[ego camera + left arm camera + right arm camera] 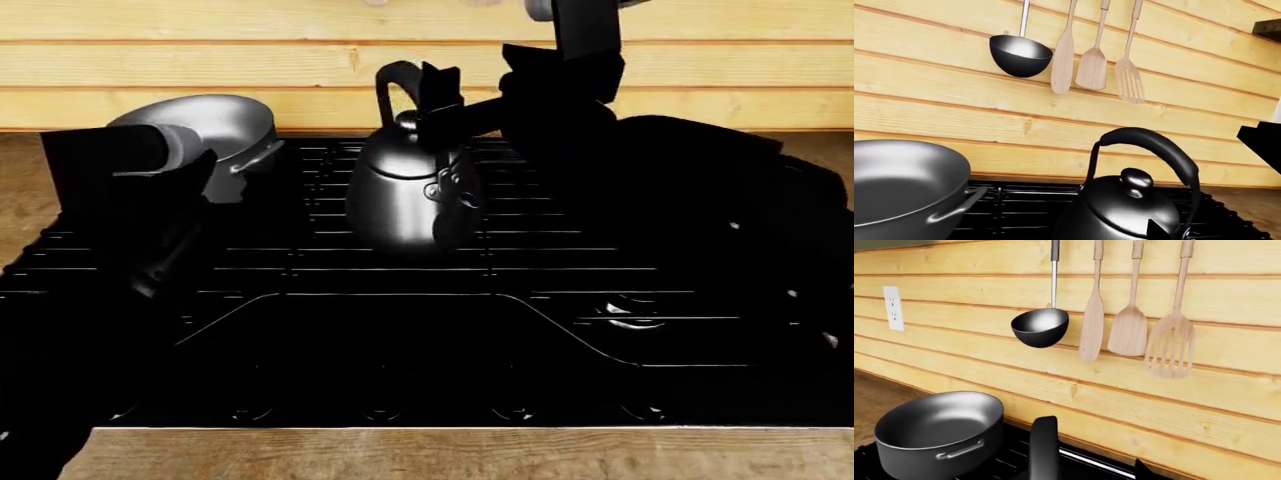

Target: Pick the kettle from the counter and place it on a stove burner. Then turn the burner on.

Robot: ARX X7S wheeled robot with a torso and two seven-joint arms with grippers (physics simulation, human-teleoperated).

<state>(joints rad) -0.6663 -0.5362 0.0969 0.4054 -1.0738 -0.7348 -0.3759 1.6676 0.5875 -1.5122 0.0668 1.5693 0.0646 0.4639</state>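
The dark-steel kettle stands upright on the black stove, on the grate near the back middle. My right gripper reaches in from the right at the top of its arched handle. The handle lies between the jaws, and the one fingertip that shows is well apart from it, so the gripper looks open. My left gripper hovers left of the kettle, open and holding nothing, with one fingertip in view. The brown counter runs along the stove's front.
An open silver-grey saucepan sits on the back-left grate, close to my left gripper. A ladle and three wooden utensils hang on the plank wall behind. An outlet is on the wall at the left.
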